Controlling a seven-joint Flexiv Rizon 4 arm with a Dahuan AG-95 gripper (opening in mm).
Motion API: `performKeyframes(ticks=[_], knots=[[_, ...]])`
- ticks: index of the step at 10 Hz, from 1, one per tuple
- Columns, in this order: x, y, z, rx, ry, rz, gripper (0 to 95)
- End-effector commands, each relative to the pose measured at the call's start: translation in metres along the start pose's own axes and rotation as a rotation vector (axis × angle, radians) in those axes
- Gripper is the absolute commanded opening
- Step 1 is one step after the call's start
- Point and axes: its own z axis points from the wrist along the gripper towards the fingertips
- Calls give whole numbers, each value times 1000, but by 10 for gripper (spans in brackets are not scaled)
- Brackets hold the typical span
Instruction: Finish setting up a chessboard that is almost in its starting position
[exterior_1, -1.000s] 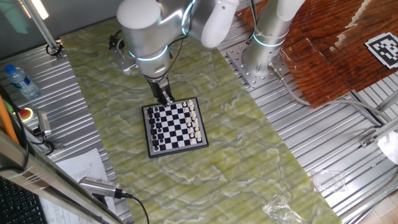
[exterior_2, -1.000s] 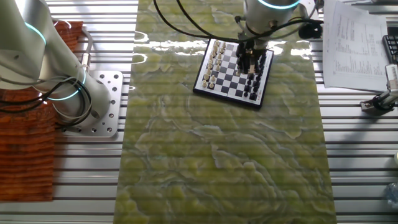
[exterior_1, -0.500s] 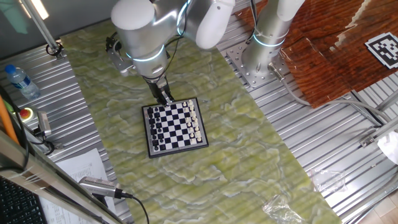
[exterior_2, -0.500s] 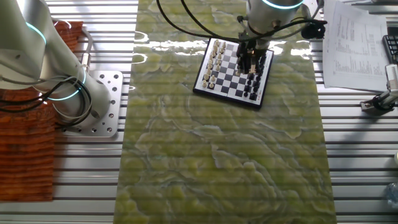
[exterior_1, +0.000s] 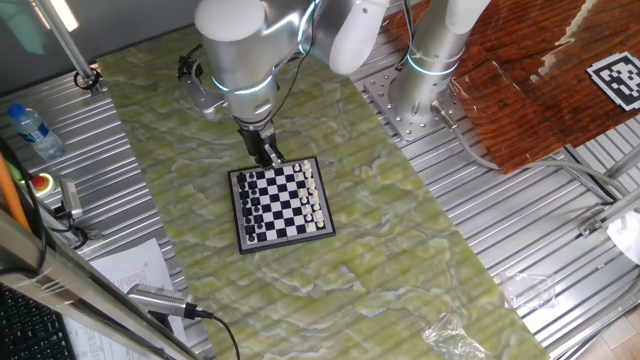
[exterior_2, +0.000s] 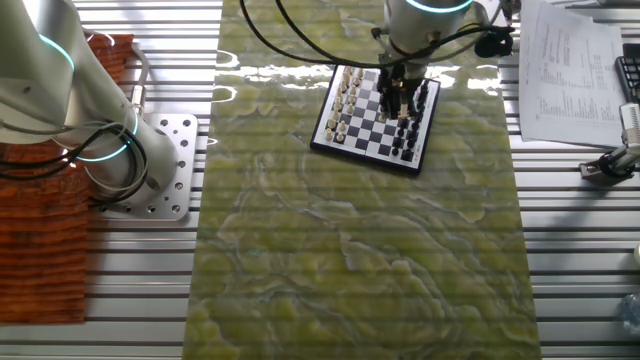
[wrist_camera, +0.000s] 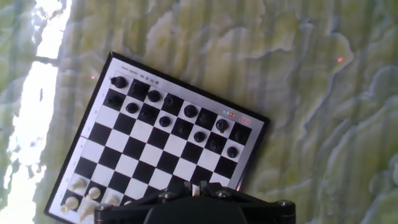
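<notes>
Centrally on the green marbled mat (exterior_1: 400, 250) lies the small square black-and-white chequered chessboard with a dark grey frame (exterior_1: 283, 203), tilted a little against the mat's edges. Rows of tiny dark pieces (wrist_camera: 168, 118) stand along one side and cream pieces (exterior_2: 346, 92) along the opposite side.

Judging by their size, the pieces are light, stiff and easy to topple, and probably smooth; each one likely needs a pinch across its upper body from straight above, so that neighbours packed close beside it are not knocked. The board itself looks thin and rigid and could slide on the mat if pushed sideways.

The black two-finger gripper (exterior_1: 267, 153) hangs over the far edge of the board in the first fixed view, near the dark ranks. Its fingers are nearly closed together, though the hand camera shows only the dark housing at the bottom of its picture.

The hand view alone shows single squares and gaps among the dark pieces, where some ranks look unevenly filled. The fixed views alone show the silver arm (exterior_1: 235, 50) above, and a clear plastic bottle (exterior_1: 30, 128) well apart at the far left.
</notes>
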Motion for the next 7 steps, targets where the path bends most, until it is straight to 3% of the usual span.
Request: performKeyframes(ticks=[1,2,4,7], knots=[[-3,1,1,-4,17,-11,0],[-3,1,1,-2,17,-12,0],[18,17,7,-7,11,1,0],[52,24,21,-13,-7,18,0]])
